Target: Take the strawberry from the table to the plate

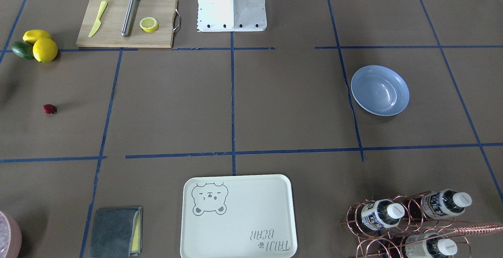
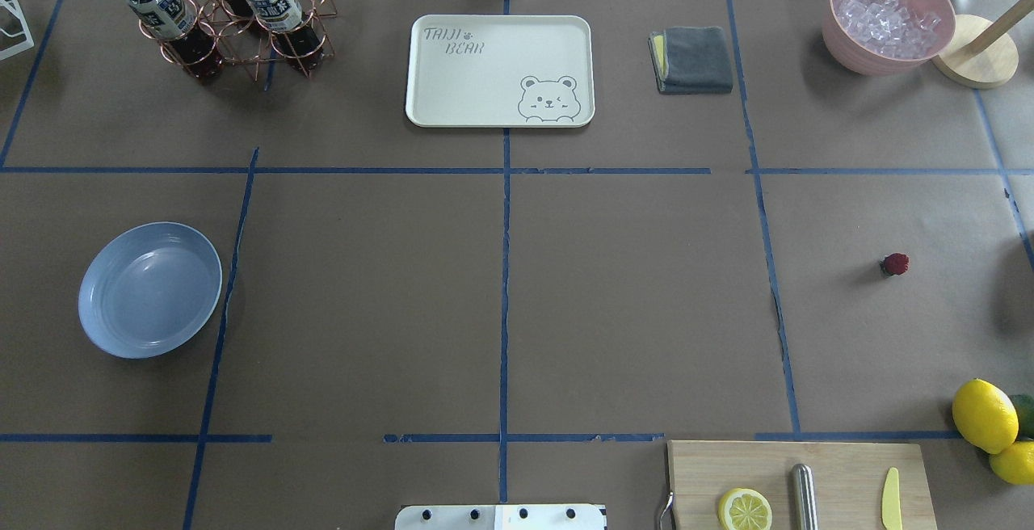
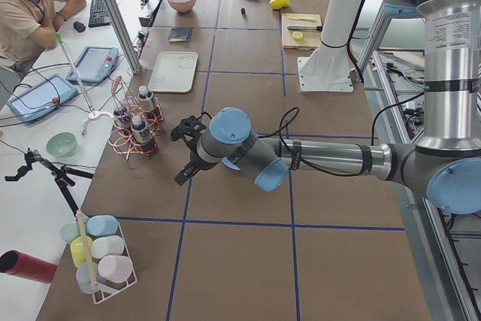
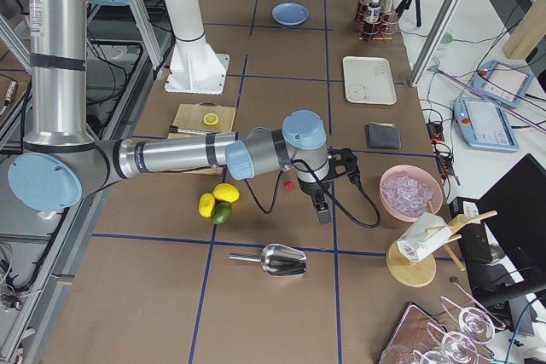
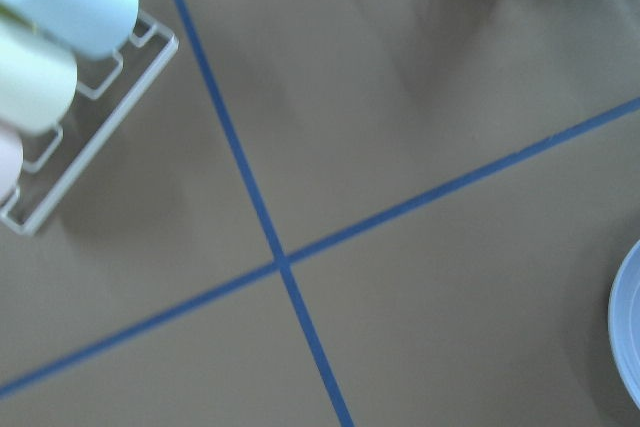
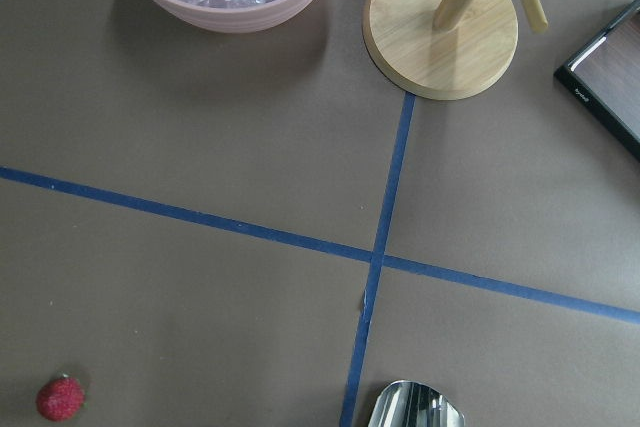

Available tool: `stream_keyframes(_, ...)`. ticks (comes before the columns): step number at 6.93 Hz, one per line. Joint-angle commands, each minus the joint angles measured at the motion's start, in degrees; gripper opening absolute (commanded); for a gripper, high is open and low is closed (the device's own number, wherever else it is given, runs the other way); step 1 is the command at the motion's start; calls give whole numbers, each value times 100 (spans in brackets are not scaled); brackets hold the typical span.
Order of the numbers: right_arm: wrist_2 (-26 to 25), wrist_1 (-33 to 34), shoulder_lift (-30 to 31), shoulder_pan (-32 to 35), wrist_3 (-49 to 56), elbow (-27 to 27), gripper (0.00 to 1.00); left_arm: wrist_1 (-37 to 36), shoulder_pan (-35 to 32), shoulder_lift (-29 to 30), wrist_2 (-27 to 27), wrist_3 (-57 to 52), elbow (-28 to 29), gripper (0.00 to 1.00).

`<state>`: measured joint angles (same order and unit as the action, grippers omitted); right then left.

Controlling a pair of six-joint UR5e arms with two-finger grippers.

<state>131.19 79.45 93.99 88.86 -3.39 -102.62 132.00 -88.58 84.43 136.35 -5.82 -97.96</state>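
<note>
The strawberry (image 2: pixel 894 264) lies alone on the brown table (image 2: pixel 630 288) at the right side of the overhead view, and also shows as a small red berry (image 1: pixel 49 109) (image 6: pixel 60 398). The light blue plate (image 2: pixel 150 289) (image 1: pixel 380 90) sits empty at the far left, its rim just entering the left wrist view (image 5: pixel 628 327). My right gripper (image 4: pixel 337 185) hangs just past the strawberry (image 4: pixel 289 185). My left gripper (image 3: pixel 183 152) hovers near the bottle rack. Both grippers show only in the side views, and both are open.
A cutting board (image 2: pixel 800 481) with a lemon half, a metal rod and a yellow knife lies near the robot's base. Lemons (image 2: pixel 984 415), a bear-print tray (image 2: pixel 499 69), a grey cloth (image 2: pixel 692 59), a bottle rack (image 2: pixel 222 13), an ice bowl (image 2: pixel 888 17) and a scoop (image 4: pixel 277 259) ring the table.
</note>
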Motion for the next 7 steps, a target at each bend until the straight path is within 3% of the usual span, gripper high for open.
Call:
stream_keyframes(1,55,-26,-4,0,-277,22,100,745,428,47,32,917,223,100)
stream_keyframes(2,108,-17,-4,0,-311,23,100,1523,995,21,-64,1778,242,100)
stream_keyframes(3,474,-26,-4,0,-416,23,100,2183,1462,-57,-178,2596,521,100)
stream_keyframes(4,495,-35,57,0,-391,23,100,2268,2111,-154,-457,3483,610,100)
stream_keyframes(5,495,-35,84,0,-382,23,100,2295,2535,-320,-1252,4127,646,85)
stream_keyframes(6,495,-35,93,0,-356,23,100,2565,2844,-365,-1382,4847,786,72)
stream_keyframes(7,495,-35,93,0,-356,23,100,3238,3317,-366,-1836,5672,1118,66)
